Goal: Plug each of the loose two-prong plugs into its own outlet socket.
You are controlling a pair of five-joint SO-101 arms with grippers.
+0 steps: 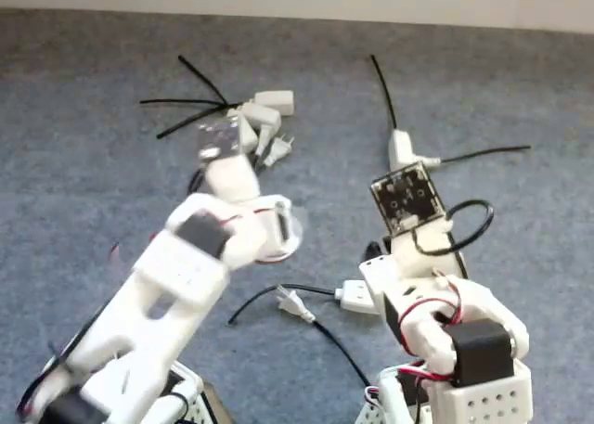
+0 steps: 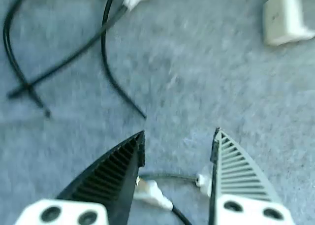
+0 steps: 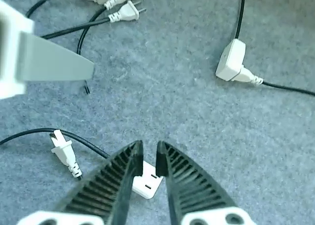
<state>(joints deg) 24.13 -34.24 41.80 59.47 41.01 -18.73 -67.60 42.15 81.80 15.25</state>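
Observation:
A loose two-prong plug (image 1: 292, 303) lies on the grey carpet beside a white outlet socket (image 1: 357, 296). In the right wrist view my right gripper (image 3: 149, 147) hangs above that socket (image 3: 147, 183), fingers almost together with nothing between them, and the plug (image 3: 64, 153) lies off to one side. A second plug (image 1: 278, 148) and three sockets (image 1: 267, 109) lie at the back, and my left gripper (image 1: 223, 144) hovers in front of them. The left gripper (image 2: 179, 133) is open and empty. Low between its fingers show the near plug (image 2: 152, 194) and socket (image 2: 204, 182).
Another white socket (image 1: 401, 150) with a black cord lies at the back right, and it also appears in the right wrist view (image 3: 234, 62). Loose black cables (image 1: 186, 109) sprawl at the back left. The left arm's grey finger (image 3: 49, 62) juts in near the right gripper.

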